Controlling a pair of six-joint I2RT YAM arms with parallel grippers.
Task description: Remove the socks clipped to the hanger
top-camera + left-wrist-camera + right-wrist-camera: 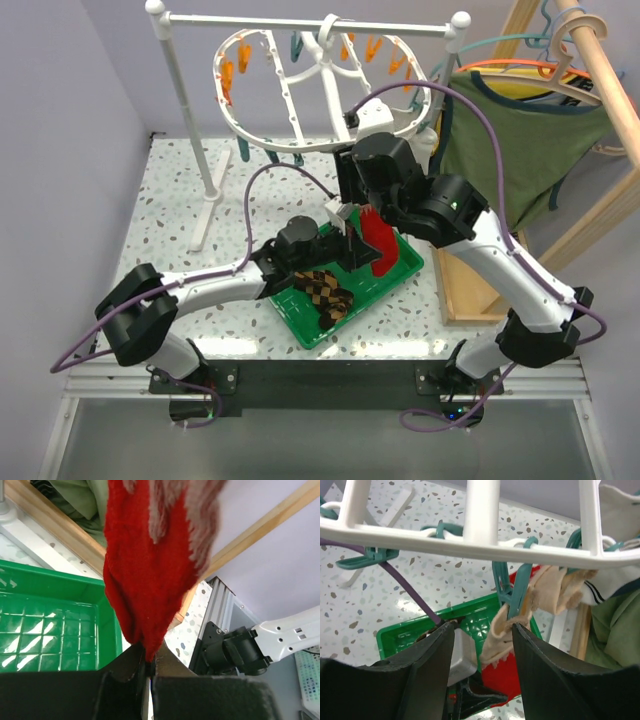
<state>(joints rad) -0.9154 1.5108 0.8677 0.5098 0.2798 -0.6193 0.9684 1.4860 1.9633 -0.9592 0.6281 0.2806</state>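
Note:
The white oval hanger (300, 140) hangs from a white rail, with orange and teal clothespins around its rim. A red sock (378, 245) with a cream inside hangs from a teal clothespin (512, 597) on the frame (480, 540). My left gripper (149, 662) is shut on the red sock's lower tip (145, 580), above the green tray. My right gripper (482, 627) is open, its jaws still short of that clothespin. A white striped sock (615, 580) is clipped at the right. Brown checkered socks (322, 290) lie in the tray.
The green tray (400, 272) sits on the speckled table between the arms. The white rail stand (195, 130) rises at the back left. An olive-green top (530, 150) hangs on a wooden rack at the right. A purple cable (405, 587) runs under the hanger.

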